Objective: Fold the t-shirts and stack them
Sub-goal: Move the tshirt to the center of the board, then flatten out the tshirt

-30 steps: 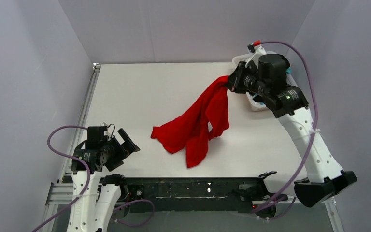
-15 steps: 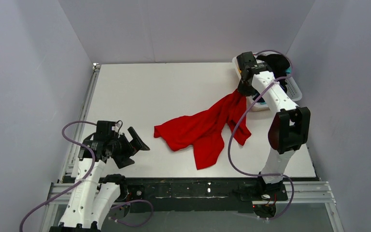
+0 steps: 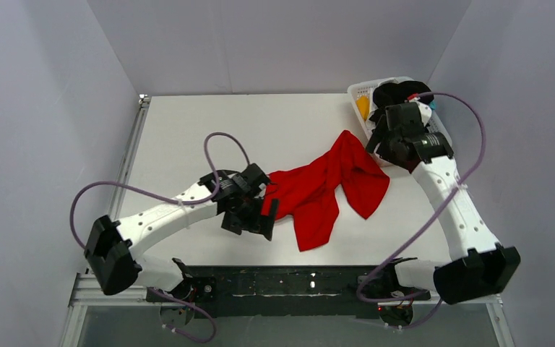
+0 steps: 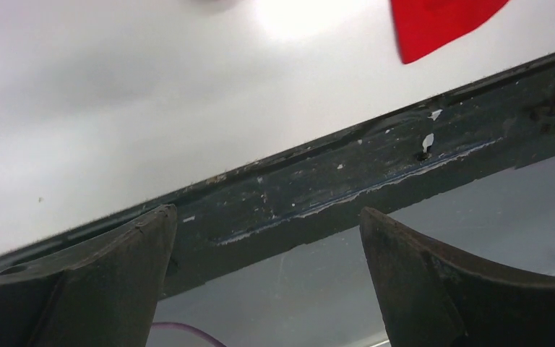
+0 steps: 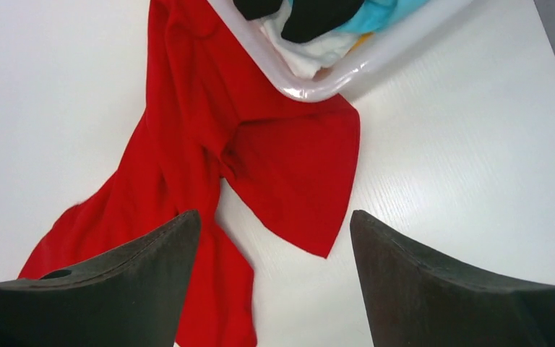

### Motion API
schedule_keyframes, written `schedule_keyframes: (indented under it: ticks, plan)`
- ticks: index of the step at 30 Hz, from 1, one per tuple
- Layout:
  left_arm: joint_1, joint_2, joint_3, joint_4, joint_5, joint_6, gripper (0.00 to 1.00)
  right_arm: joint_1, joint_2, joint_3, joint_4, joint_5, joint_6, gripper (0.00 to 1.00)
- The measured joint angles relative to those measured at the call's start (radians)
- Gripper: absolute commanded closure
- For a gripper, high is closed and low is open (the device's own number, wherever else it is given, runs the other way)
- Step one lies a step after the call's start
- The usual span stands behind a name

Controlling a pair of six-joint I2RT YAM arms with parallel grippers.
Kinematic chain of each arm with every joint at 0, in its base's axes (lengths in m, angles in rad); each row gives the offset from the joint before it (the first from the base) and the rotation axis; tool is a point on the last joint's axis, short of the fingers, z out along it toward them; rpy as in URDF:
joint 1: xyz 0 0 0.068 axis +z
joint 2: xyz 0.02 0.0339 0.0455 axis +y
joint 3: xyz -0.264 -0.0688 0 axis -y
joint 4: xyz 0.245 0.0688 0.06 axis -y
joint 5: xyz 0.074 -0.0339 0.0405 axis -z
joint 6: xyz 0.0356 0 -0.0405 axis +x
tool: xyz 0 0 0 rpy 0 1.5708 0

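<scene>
A bright red t-shirt [image 3: 325,184] lies crumpled across the table, one end against the white basket. My left gripper [image 3: 251,215] hangs open at the shirt's left end; in the left wrist view [image 4: 267,217] nothing is between the fingers and only a red corner [image 4: 441,22] shows. My right gripper [image 3: 386,147] hovers open above the basket's near corner, holding nothing. The right wrist view [image 5: 274,217] looks down on the red shirt [image 5: 202,159]. Black [image 3: 390,92], orange-yellow [image 3: 363,107] and teal [image 5: 383,11] t-shirts sit in the basket.
The white lattice basket [image 3: 353,91] stands at the table's far right corner, its rim [image 5: 318,87] touching the red shirt. The dark rail along the table's near edge [image 4: 347,181] runs under the left gripper. Grey walls close in the white table [image 3: 209,130].
The right gripper opened and let go of the red shirt, which dropped onto the table. The left arm swung from the near left edge to the shirt's left end.
</scene>
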Motion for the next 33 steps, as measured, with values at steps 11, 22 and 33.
schedule_keyframes:
  ticks: [11,22,33]
  plan:
    - [-0.262,0.492,0.292,0.095,-0.111,0.163,0.01,-0.035,-0.357,-0.298,0.033,0.009,0.064,0.12]
    - [-0.294,0.686,0.329,0.294,-0.13,0.301,0.01,-0.055,-0.46,-0.328,0.028,0.064,0.074,0.11]
    - [-0.374,0.695,0.322,0.409,-0.215,0.367,0.31,-0.061,-0.499,-0.349,0.023,0.092,0.077,0.11]
